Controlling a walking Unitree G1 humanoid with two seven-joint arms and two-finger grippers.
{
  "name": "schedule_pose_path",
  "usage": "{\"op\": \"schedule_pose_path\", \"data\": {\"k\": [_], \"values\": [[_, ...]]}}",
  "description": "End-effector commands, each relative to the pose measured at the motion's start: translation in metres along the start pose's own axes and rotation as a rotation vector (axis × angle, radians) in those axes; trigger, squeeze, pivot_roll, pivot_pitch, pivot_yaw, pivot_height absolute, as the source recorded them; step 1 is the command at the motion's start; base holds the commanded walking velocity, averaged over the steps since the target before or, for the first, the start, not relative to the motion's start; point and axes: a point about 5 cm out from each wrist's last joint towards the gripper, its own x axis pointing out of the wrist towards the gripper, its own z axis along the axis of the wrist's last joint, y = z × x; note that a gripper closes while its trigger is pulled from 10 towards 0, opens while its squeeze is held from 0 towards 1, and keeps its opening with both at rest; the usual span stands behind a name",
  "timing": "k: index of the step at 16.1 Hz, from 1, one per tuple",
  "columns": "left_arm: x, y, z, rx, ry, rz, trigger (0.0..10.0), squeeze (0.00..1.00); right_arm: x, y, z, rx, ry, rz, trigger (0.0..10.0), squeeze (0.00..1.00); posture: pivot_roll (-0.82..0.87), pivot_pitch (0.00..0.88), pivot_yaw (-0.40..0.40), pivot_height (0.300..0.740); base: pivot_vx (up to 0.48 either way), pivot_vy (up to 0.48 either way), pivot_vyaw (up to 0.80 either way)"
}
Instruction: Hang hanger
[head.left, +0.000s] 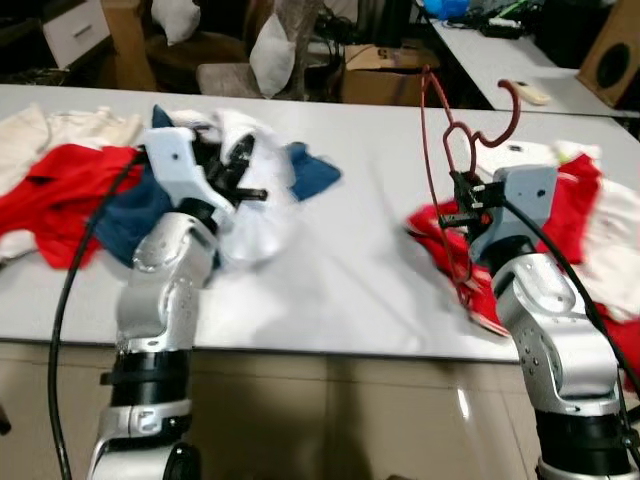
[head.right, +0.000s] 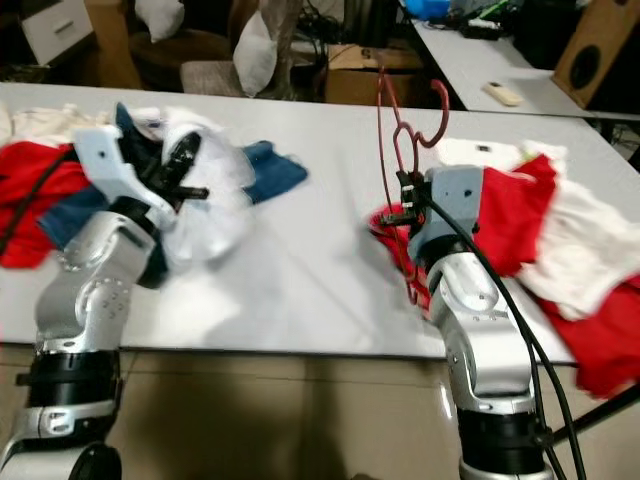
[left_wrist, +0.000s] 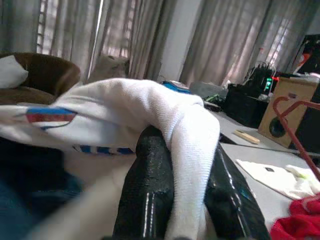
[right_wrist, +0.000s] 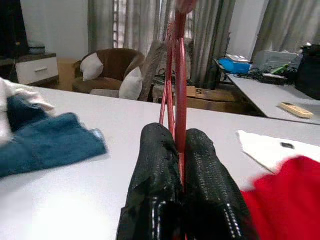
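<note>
A dark red wire hanger stands upright above the right side of the white table, its hook at the top. My right gripper is shut on the hanger's wire, which runs up between the black fingers. A white garment with a blue and red patch hangs from my left gripper, raised over the table's left side. Its black fingers are shut on the white cloth.
Red and white clothes lie heaped on the right of the table, with red, blue and cream clothes on the left. A blue cloth lies mid-table. Chairs, boxes and another table stand behind.
</note>
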Motion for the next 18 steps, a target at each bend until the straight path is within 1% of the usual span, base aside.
{"op": "schedule_pose_path", "data": {"k": [1,2,3,4,5,7,9,11,15,18], "values": [[0.006,-0.013,0.002,-0.004,-0.004,-0.046,10.0,0.00,-0.003,-0.007,0.002,-0.013,-0.006,-0.027,10.0,0.00,-0.07,0.000,0.026,0.740,0.000,-0.412,0.00],[0.007,-0.011,-0.003,0.003,0.029,-0.031,10.0,0.00,-0.004,-0.006,0.002,-0.010,-0.010,-0.027,10.0,0.00,-0.07,0.000,0.028,0.740,0.000,0.000,0.00],[0.008,-0.005,-0.012,0.027,0.084,-0.003,10.0,0.00,-0.004,-0.006,0.002,-0.006,-0.013,-0.028,10.0,0.00,-0.07,0.000,0.029,0.740,0.000,0.000,0.00],[0.008,0.000,-0.018,0.068,0.117,0.007,10.0,0.00,-0.006,-0.005,0.001,0.000,-0.010,-0.038,10.0,0.00,-0.07,0.000,0.033,0.740,0.000,0.000,0.00],[0.008,0.004,-0.021,0.087,0.131,0.011,10.0,0.00,-0.007,-0.006,0.000,0.007,-0.005,-0.050,10.0,0.00,-0.08,0.000,0.036,0.740,0.000,0.000,0.00],[0.008,0.006,-0.019,0.063,0.122,0.011,10.0,0.00,-0.009,-0.005,-0.002,0.009,0.000,-0.055,10.0,0.00,-0.08,0.000,0.040,0.740,0.000,0.000,0.00],[0.005,0.005,-0.021,0.073,0.132,0.005,10.0,0.00,-0.009,-0.004,-0.002,0.006,0.004,-0.050,10.0,0.00,-0.08,0.000,0.039,0.740,0.000,0.000,0.00],[-0.002,0.003,-0.028,0.095,0.141,-0.009,10.0,0.00,-0.009,-0.005,-0.001,0.027,0.007,-0.040,10.0,0.00,-0.08,0.000,0.029,0.740,0.000,0.000,-0.80],[-0.003,0.002,-0.028,0.114,0.131,-0.019,10.0,0.00,-0.007,-0.005,0.000,0.022,0.004,-0.038,10.0,0.00,-0.08,0.000,0.017,0.740,0.000,0.000,-0.80],[-0.004,0.005,-0.030,0.114,0.137,-0.006,10.0,0.00,-0.007,-0.004,0.000,0.026,0.008,-0.041,10.0,0.00,-0.08,0.000,0.023,0.740,0.000,0.000,-0.80]]}}
